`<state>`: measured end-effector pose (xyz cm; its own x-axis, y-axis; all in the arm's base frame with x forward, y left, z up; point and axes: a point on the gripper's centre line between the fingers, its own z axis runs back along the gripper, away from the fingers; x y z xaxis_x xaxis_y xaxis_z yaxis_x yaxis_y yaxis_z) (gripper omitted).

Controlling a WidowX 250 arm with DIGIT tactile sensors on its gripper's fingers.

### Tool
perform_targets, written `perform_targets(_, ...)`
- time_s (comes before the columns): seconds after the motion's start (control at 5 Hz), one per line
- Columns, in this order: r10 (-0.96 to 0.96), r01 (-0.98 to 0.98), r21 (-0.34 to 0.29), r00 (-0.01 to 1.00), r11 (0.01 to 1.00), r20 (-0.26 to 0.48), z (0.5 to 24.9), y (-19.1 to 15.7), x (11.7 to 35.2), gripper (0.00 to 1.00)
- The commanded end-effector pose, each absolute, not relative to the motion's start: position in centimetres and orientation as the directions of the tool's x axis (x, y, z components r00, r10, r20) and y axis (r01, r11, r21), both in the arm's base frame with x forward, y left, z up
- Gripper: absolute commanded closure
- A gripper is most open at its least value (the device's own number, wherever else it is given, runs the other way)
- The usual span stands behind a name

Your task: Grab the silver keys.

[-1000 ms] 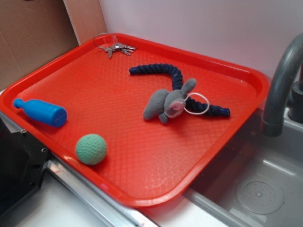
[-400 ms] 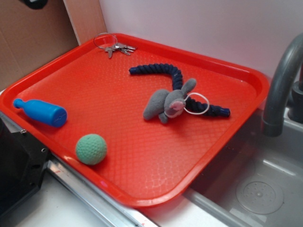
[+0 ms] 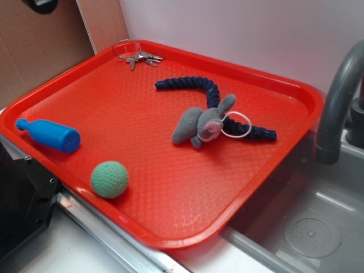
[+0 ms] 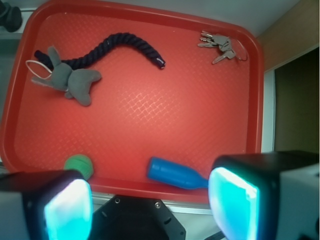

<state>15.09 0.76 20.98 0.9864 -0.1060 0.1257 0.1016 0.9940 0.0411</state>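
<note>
In the wrist view the pincer (image 4: 150, 202) hangs high above the near edge of the red tray (image 4: 257, 100), its two pads (image 4: 232, 202) standing wide apart with nothing between them. Nearest on the tray lie a green ball (image 3: 109, 179) and a blue bottle (image 3: 48, 135), apart from each other. Further in, a grey plush toy (image 3: 199, 125) rests on a dark blue rope (image 3: 196, 84). The silver keys (image 3: 141, 58) lie in the far corner, against the tray's rim, well apart from the pincer.
</note>
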Motion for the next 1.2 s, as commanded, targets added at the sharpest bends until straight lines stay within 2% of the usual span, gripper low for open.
perform_targets(0.0, -0.133, 0.118, 0.096, 0.978, 0.988, 0.163, 20.7, 2.2, 16.9, 0.0)
perform_targets(0.2, -0.212, 0.189, 0.125, 0.955, 0.974, 0.209, 20.0, 3.7, 18.7, 0.0)
perform_targets(0.4, -0.325, 0.302, 0.122, 0.9, 0.945, 0.29, 18.7, 6.1, 20.7, 0.0)
perform_targets(0.6, -0.376, 0.357, 0.117, 0.874, 0.927, 0.308, 16.5, 8.5, 22.1, 0.0)
perform_targets(1.0, -0.376, 0.357, 0.117, 0.874, 0.927, 0.308, 16.5, 8.5, 22.1, 0.0)
